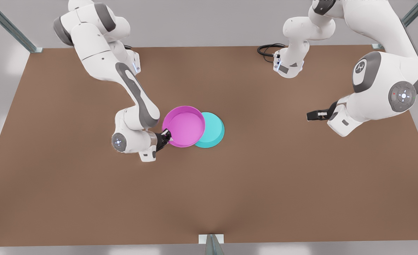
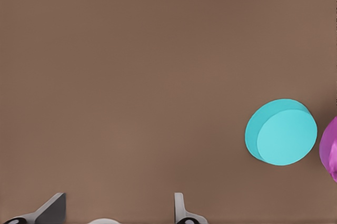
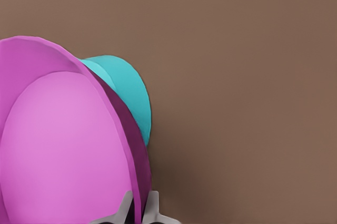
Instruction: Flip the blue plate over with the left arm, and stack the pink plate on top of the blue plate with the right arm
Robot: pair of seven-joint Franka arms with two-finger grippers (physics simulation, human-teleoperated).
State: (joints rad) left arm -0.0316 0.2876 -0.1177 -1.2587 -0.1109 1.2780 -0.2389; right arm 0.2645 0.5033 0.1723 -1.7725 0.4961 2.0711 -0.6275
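The right gripper (image 1: 169,136) is pinching the pink plate's (image 1: 184,126) rim, holding it partly over the upside-down blue plate (image 1: 214,132). The left gripper (image 1: 309,115) is waiting open, far from it.

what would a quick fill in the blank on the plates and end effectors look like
1. The right end effector grips the rim of the ____ plate.
2. The blue plate rests with its flat base facing ____.
3. The left end effector, away from both plates, is ____.

Missing words: pink; up; open
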